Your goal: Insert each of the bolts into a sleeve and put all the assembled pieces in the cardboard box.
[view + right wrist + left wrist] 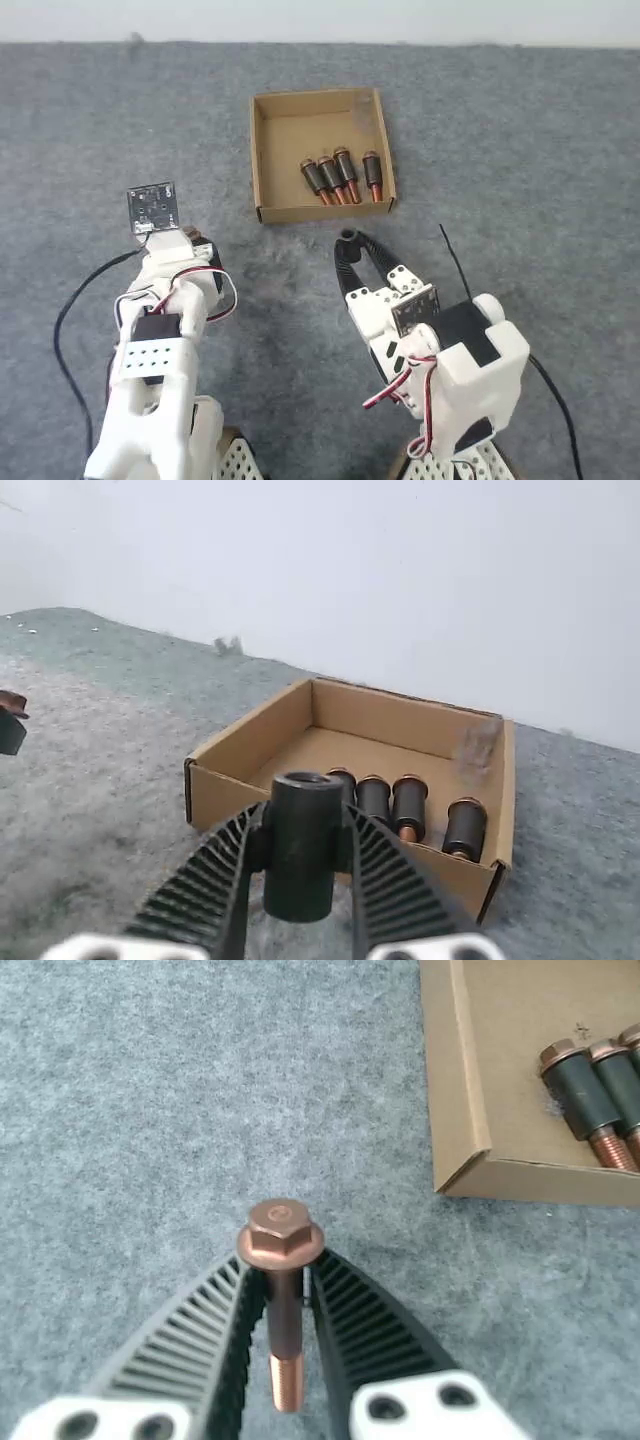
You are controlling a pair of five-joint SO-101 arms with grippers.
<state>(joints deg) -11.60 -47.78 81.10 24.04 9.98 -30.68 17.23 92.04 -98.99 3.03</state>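
The left hand (285, 1275) was closed on a copper-coloured bolt (282, 1320). Its ribbed black fingers (360, 1330) pinched the smooth shank below the hexagonal flanged head, and a small mark on the head was too faint to read. The right hand (302, 820) was clamped round a matte black cylindrical sleeve (300, 860), its bore showing at one end. Both hung over the grey, felt-like bench (520, 150), near the open cardboard box (258, 150). In the box four assembled pieces (343, 176) lay side by side, copper ends protruding from dark sleeves.
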